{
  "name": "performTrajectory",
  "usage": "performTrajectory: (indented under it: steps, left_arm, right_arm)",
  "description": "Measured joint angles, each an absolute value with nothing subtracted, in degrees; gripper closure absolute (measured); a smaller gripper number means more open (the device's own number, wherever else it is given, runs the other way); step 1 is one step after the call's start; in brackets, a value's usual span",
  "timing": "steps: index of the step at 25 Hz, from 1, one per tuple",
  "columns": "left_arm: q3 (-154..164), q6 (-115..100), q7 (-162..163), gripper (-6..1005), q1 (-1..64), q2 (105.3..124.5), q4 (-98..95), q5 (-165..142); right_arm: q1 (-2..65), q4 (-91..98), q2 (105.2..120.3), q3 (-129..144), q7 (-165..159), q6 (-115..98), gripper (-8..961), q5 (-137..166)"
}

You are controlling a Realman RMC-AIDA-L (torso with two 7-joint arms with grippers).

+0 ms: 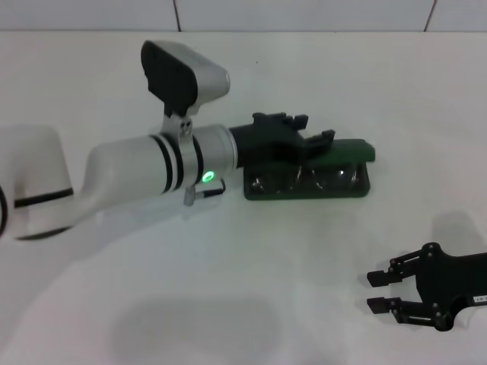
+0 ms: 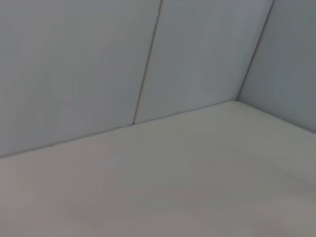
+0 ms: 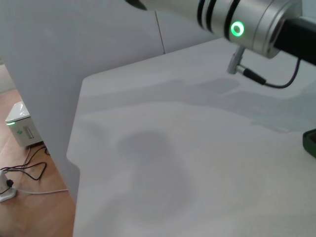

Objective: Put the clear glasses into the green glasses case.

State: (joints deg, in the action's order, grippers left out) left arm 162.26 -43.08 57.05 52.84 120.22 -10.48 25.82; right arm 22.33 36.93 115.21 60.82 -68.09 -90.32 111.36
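Clear glasses (image 1: 304, 181) lie lengthwise in the green glasses case (image 1: 262, 190), running left-right. Left gripper (image 1: 319, 141) touches the lid, partly open. Right gripper (image 1: 378, 291) spread.

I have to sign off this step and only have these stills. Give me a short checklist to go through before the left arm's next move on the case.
1. Clear glasses inside the green glasses case: ok, glints of them show in the open base.
2. Lid raised: ok, it stands open behind the base.
3. Left gripper at the lid: ok, it is over the lid's back edge; contact cannot tell.
4. Temple arms clear of the closing rim: cannot tell.
5. Right gripper out of the way: ok, open, near the table's front right.
6. Case square on the table: ok, base lies flat.
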Motion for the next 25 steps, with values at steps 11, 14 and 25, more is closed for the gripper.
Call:
performTrajectory:
  steps: [11, 14, 25]
  left_arm:
    - [153.29, -60.87, 43.93, 454, 42.94, 119.74, -10.83, 25.91]
    - [150.57, -74.91, 40.41, 453, 39.26, 119.06, -10.32, 25.78]
    - [150.26, -104.72, 39.27, 445, 32.92, 115.83, 4.41, 13.47]
  right_arm:
    - [22.56, 37.47, 114.93, 60.26, -68.24, -91.22, 515, 111.13]
    - [22.32, 38.57, 115.15, 58.29, -67.09, -92.87, 511, 109.18]
    - [24.32, 38.64, 115.31, 54.41, -58.42, -107.56, 498, 99.63]
